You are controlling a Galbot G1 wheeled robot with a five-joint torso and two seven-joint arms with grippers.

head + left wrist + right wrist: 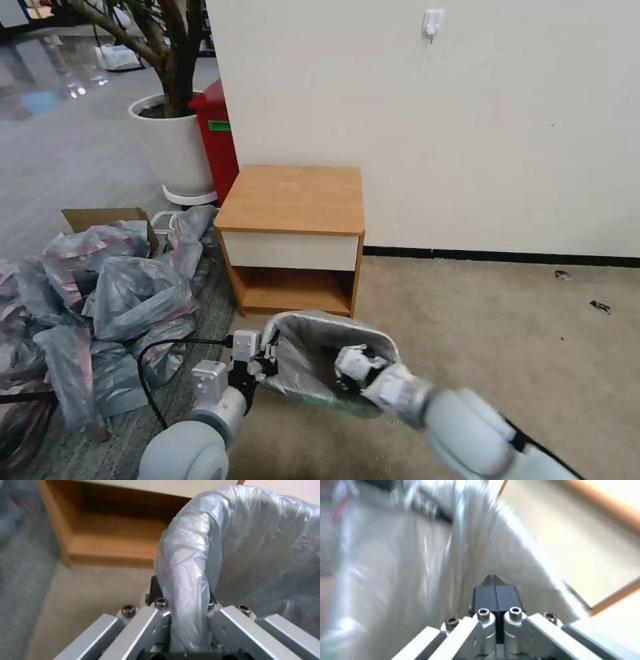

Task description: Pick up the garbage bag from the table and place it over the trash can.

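Lining the trash can (313,390), crinkly translucent grey garbage bag (303,357) draped over its rim; left gripper (186,605) pinching a fold; right gripper (495,585) inside, fingers pressed together

This looks like an office or lab test space dressed up as a room corner. A plain cream wall (467,133) with a black skirting strip meets beige carpet (500,347), and grey carpet tiles give way to a glossy hall floor (60,80) farther back. A potted tree (170,133) in a white round pot stands beside a tall red bin (217,140). A heap of grey-and-pink bags (87,307) and 1 cardboard box (100,217) lie on the floor beside a small wooden nightstand (293,200).
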